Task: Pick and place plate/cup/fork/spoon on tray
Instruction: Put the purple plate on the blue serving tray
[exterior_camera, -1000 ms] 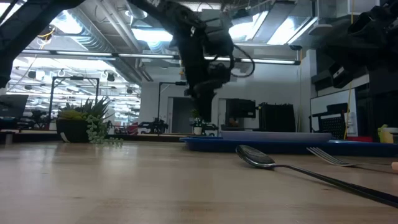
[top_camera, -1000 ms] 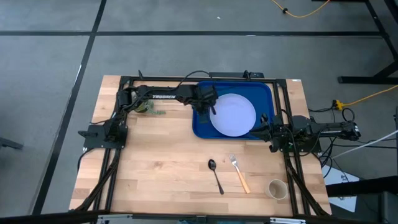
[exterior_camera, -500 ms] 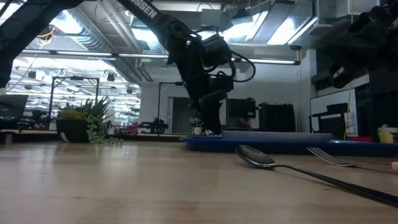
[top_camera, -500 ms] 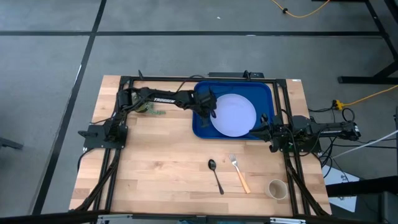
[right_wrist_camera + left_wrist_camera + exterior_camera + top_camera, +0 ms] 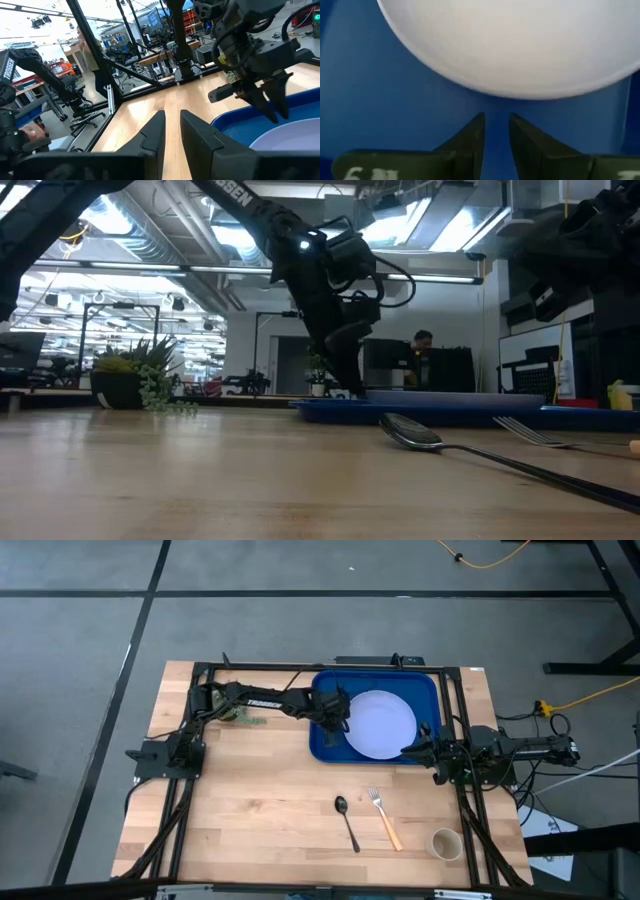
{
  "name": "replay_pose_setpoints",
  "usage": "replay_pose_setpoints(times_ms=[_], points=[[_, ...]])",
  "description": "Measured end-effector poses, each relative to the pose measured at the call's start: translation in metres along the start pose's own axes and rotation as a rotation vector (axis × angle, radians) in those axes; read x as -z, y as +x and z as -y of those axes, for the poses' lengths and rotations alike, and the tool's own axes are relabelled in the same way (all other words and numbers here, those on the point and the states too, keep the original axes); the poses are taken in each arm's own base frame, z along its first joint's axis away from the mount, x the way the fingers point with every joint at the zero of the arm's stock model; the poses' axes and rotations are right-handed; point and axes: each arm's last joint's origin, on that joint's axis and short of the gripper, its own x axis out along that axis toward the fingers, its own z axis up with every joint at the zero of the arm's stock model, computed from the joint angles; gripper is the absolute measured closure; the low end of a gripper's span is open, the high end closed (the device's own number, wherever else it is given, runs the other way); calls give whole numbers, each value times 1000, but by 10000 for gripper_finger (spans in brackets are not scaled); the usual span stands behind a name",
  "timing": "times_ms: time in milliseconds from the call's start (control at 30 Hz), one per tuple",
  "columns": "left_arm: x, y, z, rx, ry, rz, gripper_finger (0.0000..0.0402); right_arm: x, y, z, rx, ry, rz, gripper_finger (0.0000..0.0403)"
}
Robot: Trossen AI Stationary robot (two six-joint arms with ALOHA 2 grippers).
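One pale lavender-blue round plate (image 5: 380,724) is seen lying flat inside the blue rectangular plastic tray (image 5: 325,744). Just beside its rim the left gripper (image 5: 496,131) is poised, fingers narrowly parted, nothing held. The right gripper (image 5: 171,126) is parked beside the tray, narrowly parted.

The plate (image 5: 380,724) fills most of the tray (image 5: 323,743), leaving bare blue floor widest along the tray's left side, and the left gripper (image 5: 334,721) stands there. Lower centre, the spoon (image 5: 346,820) and fork (image 5: 384,817) lie close together; the gap between them looks narrow. The cup (image 5: 446,842) stands apart at lower right, with open wood around it.
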Motion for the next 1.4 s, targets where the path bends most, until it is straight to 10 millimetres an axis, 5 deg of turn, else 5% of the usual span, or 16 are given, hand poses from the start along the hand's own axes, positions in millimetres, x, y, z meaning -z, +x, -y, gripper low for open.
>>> replay_pose_setpoints(times_ms=[200,400,767,1100,1267,1400], points=[[7,-23,-6,20,-42,-112,322,0,0,0,2,-1,-4,338],[3,-38,23,267,23,-84,322,5,1,-2,-92,80,-88,338],[17,-50,30,102,85,-237,322,8,10,-1,-95,-91,-133,338],[21,-125,22,99,202,-256,322,-24,27,-7,108,-361,-192,338],[46,-154,20,104,186,-222,322,-7,34,5,340,-341,-502,338],[76,-163,19,102,138,-135,322,3,42,8,349,-309,-621,338]])
